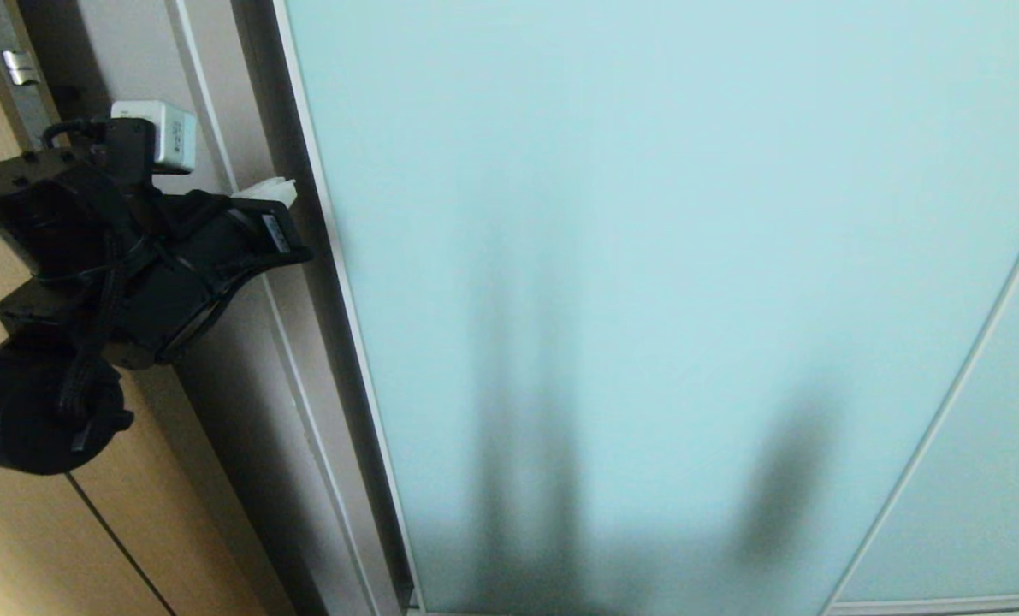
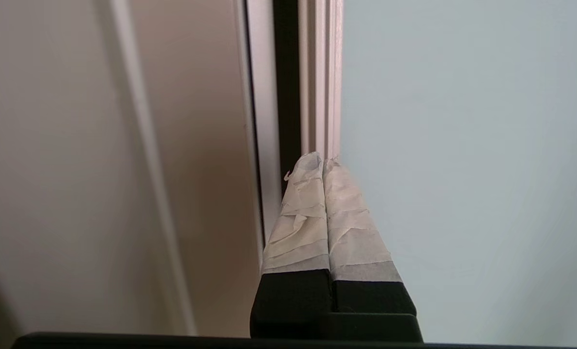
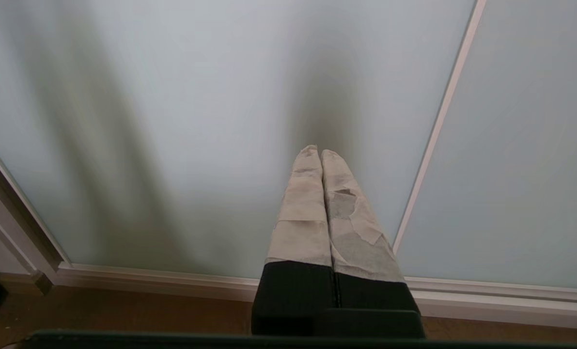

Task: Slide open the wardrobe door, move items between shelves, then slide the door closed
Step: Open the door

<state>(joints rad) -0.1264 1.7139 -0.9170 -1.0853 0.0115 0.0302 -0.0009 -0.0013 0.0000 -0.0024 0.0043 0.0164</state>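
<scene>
**Left tool closing in on the door's edge**

Left tool (image 1: 276, 195), fingers pressed together and holding nothing, is sitting at the upper left of the head view, its taped tips just beside the silvery frame (image 1: 338, 282) of the sliding wardrobe door (image 1: 646, 257). That door is filling the centre and right of the frame, shut, so no shelves or cushion are showing. Judging by its look, the tall frosted-glass panel is going to feel heavy but should roll easily on its track; the glass is smooth, slippery and breakable, so the stiff metal edge is the place to push or hook, probably with the tips in the dark gap (image 2: 288, 97) beside it in the left wrist view. Right tool (image 3: 321, 154), likewise pinched together and empty, is hanging low before the glass, near the bottom rail (image 3: 172, 281). Nothing is blocking the sliding path; the wooden door (image 1: 38, 530) with its lock plate (image 1: 13, 68) is standing at far left.
</scene>
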